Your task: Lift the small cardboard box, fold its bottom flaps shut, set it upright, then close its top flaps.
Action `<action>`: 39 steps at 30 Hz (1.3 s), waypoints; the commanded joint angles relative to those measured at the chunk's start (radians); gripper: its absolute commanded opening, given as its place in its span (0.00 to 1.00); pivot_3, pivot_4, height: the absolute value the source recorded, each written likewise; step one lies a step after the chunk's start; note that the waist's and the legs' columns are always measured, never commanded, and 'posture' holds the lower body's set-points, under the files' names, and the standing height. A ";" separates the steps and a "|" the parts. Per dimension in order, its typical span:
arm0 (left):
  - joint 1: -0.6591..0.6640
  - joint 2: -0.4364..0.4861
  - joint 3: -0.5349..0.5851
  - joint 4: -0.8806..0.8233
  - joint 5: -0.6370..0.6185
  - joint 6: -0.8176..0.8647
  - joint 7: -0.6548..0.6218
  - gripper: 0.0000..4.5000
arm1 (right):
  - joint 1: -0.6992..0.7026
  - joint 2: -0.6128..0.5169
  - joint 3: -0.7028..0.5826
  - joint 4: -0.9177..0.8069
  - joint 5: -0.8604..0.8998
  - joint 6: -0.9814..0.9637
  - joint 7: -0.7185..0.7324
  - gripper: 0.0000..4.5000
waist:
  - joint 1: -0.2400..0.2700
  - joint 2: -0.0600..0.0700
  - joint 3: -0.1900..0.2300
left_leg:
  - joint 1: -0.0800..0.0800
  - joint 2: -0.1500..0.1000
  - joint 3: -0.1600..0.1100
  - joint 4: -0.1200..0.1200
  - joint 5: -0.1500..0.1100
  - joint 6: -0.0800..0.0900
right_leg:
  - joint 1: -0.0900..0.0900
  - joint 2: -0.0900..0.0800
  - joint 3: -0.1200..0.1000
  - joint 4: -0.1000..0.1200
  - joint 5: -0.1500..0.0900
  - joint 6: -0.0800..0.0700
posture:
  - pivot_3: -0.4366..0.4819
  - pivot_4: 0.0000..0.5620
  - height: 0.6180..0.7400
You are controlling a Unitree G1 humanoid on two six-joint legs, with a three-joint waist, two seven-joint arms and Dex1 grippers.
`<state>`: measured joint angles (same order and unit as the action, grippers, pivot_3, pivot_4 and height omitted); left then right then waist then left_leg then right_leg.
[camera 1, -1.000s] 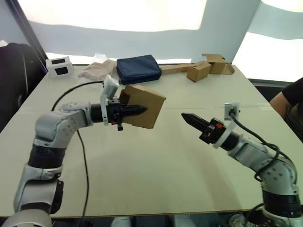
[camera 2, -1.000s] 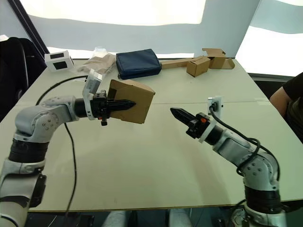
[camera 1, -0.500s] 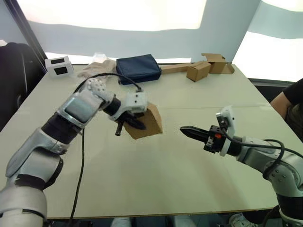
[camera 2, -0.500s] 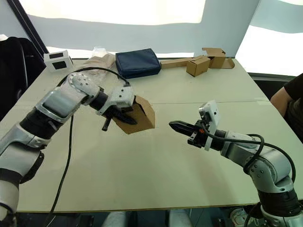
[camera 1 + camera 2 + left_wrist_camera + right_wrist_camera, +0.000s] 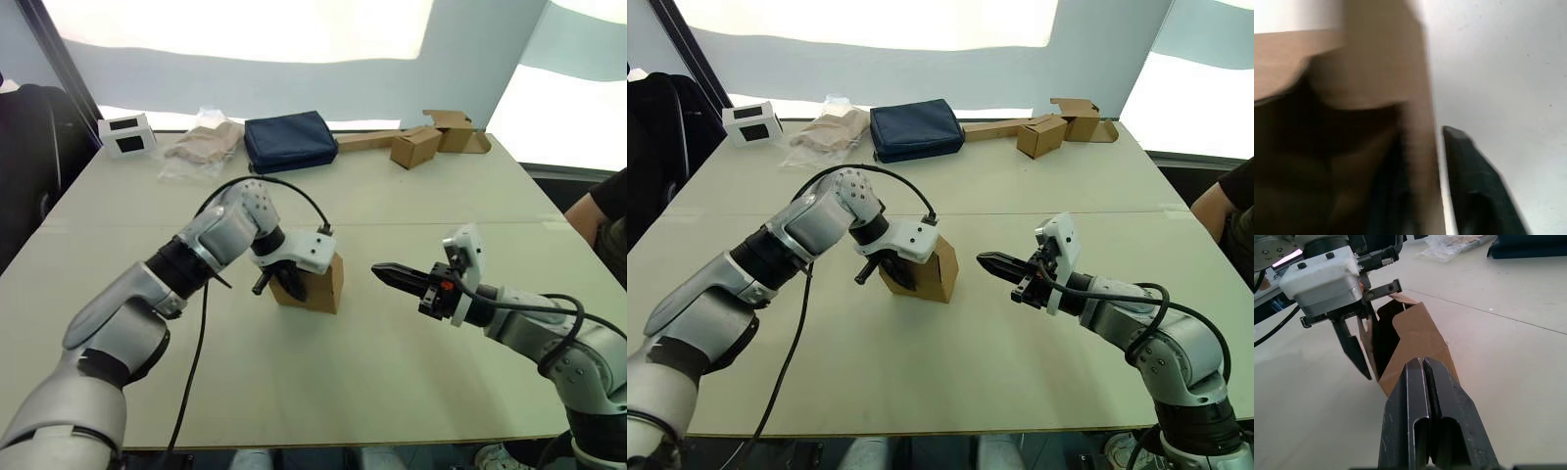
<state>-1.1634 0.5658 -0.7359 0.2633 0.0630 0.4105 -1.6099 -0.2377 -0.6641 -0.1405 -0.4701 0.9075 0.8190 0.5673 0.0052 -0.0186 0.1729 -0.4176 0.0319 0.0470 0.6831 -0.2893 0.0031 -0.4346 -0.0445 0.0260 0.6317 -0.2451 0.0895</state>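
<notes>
Plain brown corrugated small cardboard box (image 5: 315,284), roughly cube-shaped, resting on the pale, matte bench (image 5: 372,372) near its middle, slightly tilted, with the open mouth turned toward the robot's left. Dark and hollow inside in the right wrist view; contents, if any, cannot be told. One short rounded top flap (image 5: 1413,323) standing up beside the opening, same dull brown as the walls.

Left end effector (image 5: 893,275) clamped on a wall of the box at its opening: one black finger (image 5: 1474,181) outside the cardboard, the other inside, the panel pinched between them, as seen in the left wrist view. White blocky housing just above the box.

Right end effector (image 5: 390,274) hanging above the bench just beside the box on the robot's right, not touching it, its two slim black fingers (image 5: 1415,391) pressed together, gripping nothing, tips aimed at the box.

At the far edge of the bench: a soft dark-blue fabric pouch (image 5: 287,140), a crinkled clear plastic bag (image 5: 201,147) of tan material, a small white device (image 5: 125,135) with dark faces, and smaller tan boxes (image 5: 416,147) joined to a flat cardboard strip (image 5: 367,142).
</notes>
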 commanded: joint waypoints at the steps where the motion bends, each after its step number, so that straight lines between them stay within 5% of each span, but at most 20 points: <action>1: -0.020 0.001 0.003 -0.062 -0.015 0.046 -0.004 0.51 | -0.010 0.011 -0.009 -0.043 -0.006 -0.022 -0.001 0.00 | 0.001 0.000 0.000 | 0.000 0.000 0.000 0.000 0.000 0.000 | 0.000 0.000 0.000 0.000 0.000 0.000 | 0.48 0.27 1.00; 7: -0.163 -0.004 0.068 -0.122 -0.167 0.333 -0.005 1.00 | 0.006 0.009 -0.020 -0.047 -0.003 -0.020 0.008 0.00 | 0.005 0.000 0.000 | -0.001 0.000 -0.001 0.001 0.000 0.000 | 0.000 0.000 0.000 0.000 0.001 0.002 | 0.48 0.27 1.00; 12: -0.233 0.043 0.140 -0.115 -0.223 0.446 -0.004 1.00 | -0.002 0.019 -0.001 -0.036 -0.020 -0.024 0.010 0.00 | -0.003 0.000 0.000 | -0.001 0.000 -0.002 0.001 0.000 0.000 | 0.000 0.000 0.000 0.001 0.000 0.003 | 0.48 0.27 1.00; 19: -0.163 0.101 0.273 -0.089 -0.271 0.431 0.022 1.00 | -0.025 0.044 0.019 -0.003 -0.076 -0.047 0.002 0.00 | -0.018 0.001 0.000 | 0.002 0.000 -0.003 0.001 0.000 0.000 | 0.000 0.001 0.000 0.005 0.000 0.004 | 0.48 0.27 1.00; 23: 0.029 0.071 0.524 -0.063 -0.374 0.425 0.196 0.76 | -0.058 0.076 0.088 0.092 -0.210 -0.097 -0.032 0.00 | -0.024 0.001 -0.001 | 0.007 0.000 0.000 0.001 0.000 0.000 | 0.002 0.000 0.002 0.008 0.000 0.004 | 0.48 0.27 1.00; 31: 0.237 0.026 0.696 -0.037 -0.396 0.321 0.414 0.06 | -0.107 0.125 0.182 0.181 -0.347 -0.122 -0.043 0.00 | -0.017 0.000 0.000 | 0.008 0.000 -0.001 0.002 0.001 -0.001 | 0.001 -0.001 0.001 0.016 0.000 0.004 | 0.48 0.27 1.00; 39: 0.356 0.067 0.694 0.083 -0.316 0.134 0.482 0.02 | -0.137 0.167 0.247 0.235 -0.440 -0.122 -0.043 0.00 | -0.019 0.000 0.000 | 0.009 0.000 0.000 0.002 0.001 -0.001 | 0.001 -0.001 0.001 0.016 0.000 0.004 | 0.48 0.27 1.00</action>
<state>-0.8071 0.6175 -0.0563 0.3383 -0.2660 0.5864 -1.1423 -0.3539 -0.5108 0.1045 -0.2214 0.4799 0.7125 0.5234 -0.0134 -0.0184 0.1727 -0.4082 0.0315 0.0476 0.6851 -0.2884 0.0018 -0.4331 -0.0453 0.0270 0.6482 -0.2448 0.0935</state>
